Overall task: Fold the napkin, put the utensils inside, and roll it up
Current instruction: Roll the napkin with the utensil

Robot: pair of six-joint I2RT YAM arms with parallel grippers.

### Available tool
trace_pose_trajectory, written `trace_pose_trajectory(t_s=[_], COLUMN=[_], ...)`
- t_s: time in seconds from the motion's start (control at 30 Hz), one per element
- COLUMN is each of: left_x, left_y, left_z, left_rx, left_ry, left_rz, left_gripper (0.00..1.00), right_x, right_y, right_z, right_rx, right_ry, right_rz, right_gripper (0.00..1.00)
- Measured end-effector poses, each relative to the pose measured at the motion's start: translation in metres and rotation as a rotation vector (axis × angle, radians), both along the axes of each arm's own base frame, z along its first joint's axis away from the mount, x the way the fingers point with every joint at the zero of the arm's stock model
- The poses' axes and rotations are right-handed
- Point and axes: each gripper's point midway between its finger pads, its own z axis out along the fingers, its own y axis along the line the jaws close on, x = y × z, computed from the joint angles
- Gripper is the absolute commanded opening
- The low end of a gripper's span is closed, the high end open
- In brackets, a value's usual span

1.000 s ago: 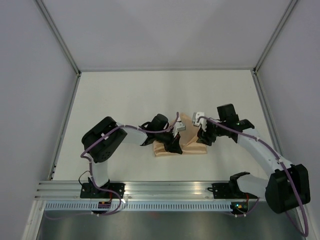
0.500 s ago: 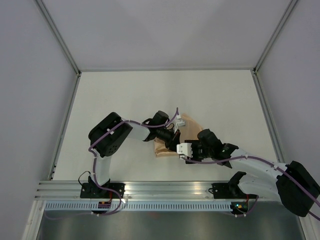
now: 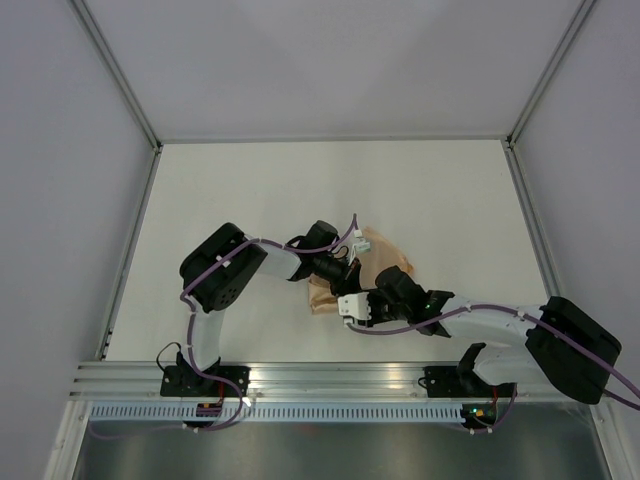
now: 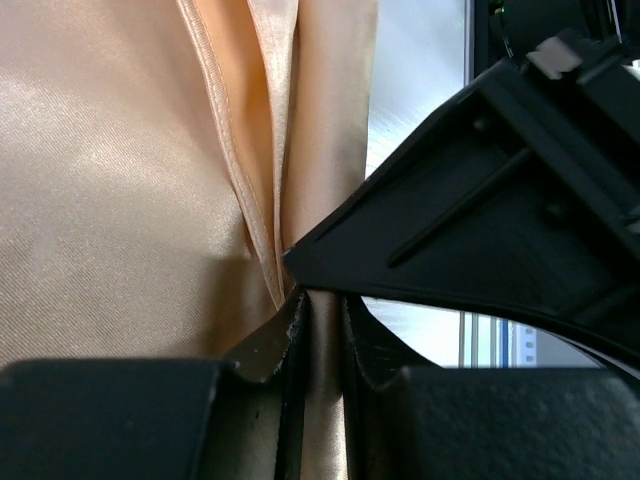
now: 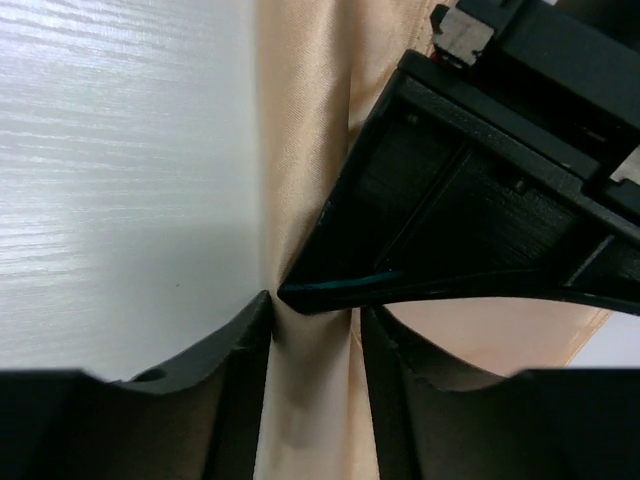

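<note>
You are working mid-table [image 3: 250, 200], where the napkin [image 3: 388, 258] is lying bunched into peach folds just ahead of both wrists. It looks like you are forming the fold. To do it well, be drawing the cloth taut between the two grips before laying it over, and be matching hem to hem so no crease is running skewed. No utensils are showing.

Your left arm [image 3: 270, 268] is reaching in from the left, elbow raised. Your right arm [image 3: 480, 320] is stretching low across the near edge towards it, so the wrists are nearly meeting.

Your left gripper [image 4: 322, 310] is pinching a narrow pleat of cloth. Your right gripper [image 5: 312, 320] is standing partly apart astride the same band, not visibly clamping it.
</note>
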Motion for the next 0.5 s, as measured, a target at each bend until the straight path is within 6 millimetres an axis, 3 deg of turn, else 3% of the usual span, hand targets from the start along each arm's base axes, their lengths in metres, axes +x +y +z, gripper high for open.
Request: trace_pose_trajectory(t_s=[0.07,0.2,0.33,0.5], left_x=[0.0001,0.0006,0.0021,0.0057], left_y=[0.0003,0.0010,0.0017,0.0080], left_z=[0.0000,0.0001,0.0009,0.0058], left_rx=[0.001,0.001,-0.003,-0.001], left_ry=[0.001,0.004,0.000,-0.002], left_rz=[0.000,0.001,0.006,0.035], left_gripper=[0.02,0.12,0.29,0.37], right_x=[0.0017,0.0027,0.0020,0.0008], right_y=[-0.0015,-0.0021,-0.0024,0.0013], right_z=[-0.0024,-0.0021,-0.0023,-0.0014], right_rx=[-0.011,-0.011,-0.017,-0.027], right_ry=[0.002,0.003,0.008,0.025], right_rz=[-0.015,-0.028,-0.027,-0.008], right_gripper=[0.21,0.11,0.06,0.01])
